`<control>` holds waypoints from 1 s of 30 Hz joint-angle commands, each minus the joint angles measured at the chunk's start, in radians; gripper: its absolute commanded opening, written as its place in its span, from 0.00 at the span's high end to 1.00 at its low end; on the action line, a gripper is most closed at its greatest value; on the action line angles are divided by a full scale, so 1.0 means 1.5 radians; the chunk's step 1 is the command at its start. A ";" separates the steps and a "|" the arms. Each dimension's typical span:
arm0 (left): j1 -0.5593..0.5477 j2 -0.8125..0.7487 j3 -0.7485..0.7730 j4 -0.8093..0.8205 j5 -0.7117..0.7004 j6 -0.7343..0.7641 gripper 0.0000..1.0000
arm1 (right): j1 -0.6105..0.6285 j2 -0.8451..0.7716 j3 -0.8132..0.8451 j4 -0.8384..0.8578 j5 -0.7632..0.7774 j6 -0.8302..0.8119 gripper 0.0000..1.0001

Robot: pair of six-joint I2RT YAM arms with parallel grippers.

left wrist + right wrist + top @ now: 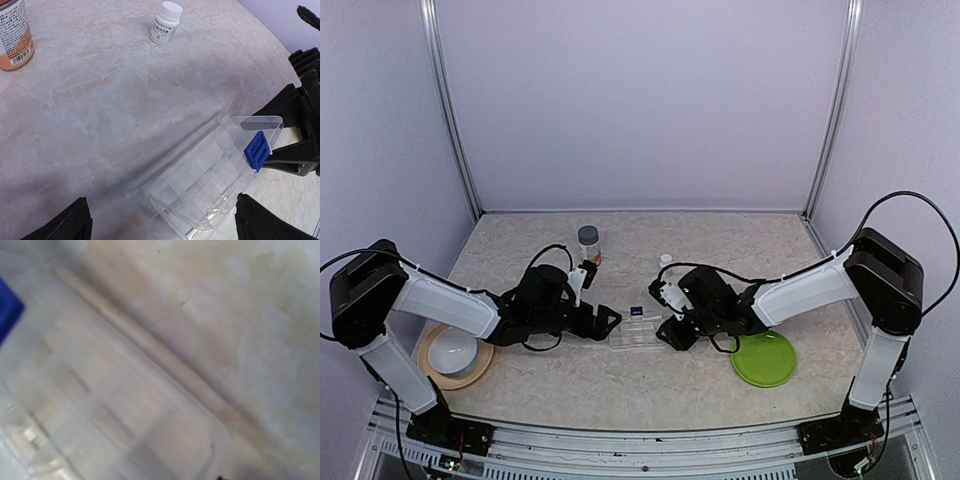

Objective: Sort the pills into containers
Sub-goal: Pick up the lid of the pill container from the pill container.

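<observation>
A clear compartment box (pixel 638 333) with a blue latch (pixel 636 311) lies between my two grippers. My left gripper (pixel 610 322) is open, and in its wrist view its fingertips (pixel 70 225) straddle the near end of the box (pixel 210 180) without touching it. My right gripper (pixel 672 335) is shut on the far end, with its black fingers (pixel 290 161) beside the latch (pixel 257 150). The gray-capped bottle (pixel 588 243) (pixel 14 35) and the small white-capped vial (pixel 666 262) (pixel 165 22) stand behind. I can make out no pills. The right wrist view is a blurred close-up of the box (pixel 115 405).
A flat green plate (pixel 765 358) lies at the right, just in front of my right arm. A white bowl on a tan plate (pixel 453 352) sits at the left, beside my left arm. The enclosure's walls stand at the back and on both sides.
</observation>
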 commanded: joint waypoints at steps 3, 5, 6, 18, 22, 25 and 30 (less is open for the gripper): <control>0.005 0.030 0.033 0.012 0.010 -0.030 0.04 | 0.014 0.019 0.012 -0.022 -0.002 -0.028 0.53; 0.005 0.036 0.041 0.008 0.009 -0.036 0.04 | 0.016 0.020 0.012 -0.021 -0.003 -0.035 0.53; 0.005 0.039 0.045 0.008 0.008 -0.038 0.05 | 0.016 0.022 0.012 -0.021 -0.003 -0.037 0.53; 0.008 0.059 0.076 -0.020 -0.035 -0.078 0.07 | 0.025 0.024 0.009 -0.021 -0.016 -0.060 0.52; 0.012 0.068 0.091 -0.039 -0.048 -0.083 0.08 | 0.025 0.024 0.010 -0.028 -0.010 -0.064 0.51; 0.015 0.077 0.103 -0.052 -0.057 -0.088 0.08 | 0.026 0.024 0.010 -0.032 -0.001 -0.067 0.44; 0.020 0.099 0.123 -0.075 -0.064 -0.094 0.08 | 0.025 0.027 0.007 -0.033 0.010 -0.067 0.35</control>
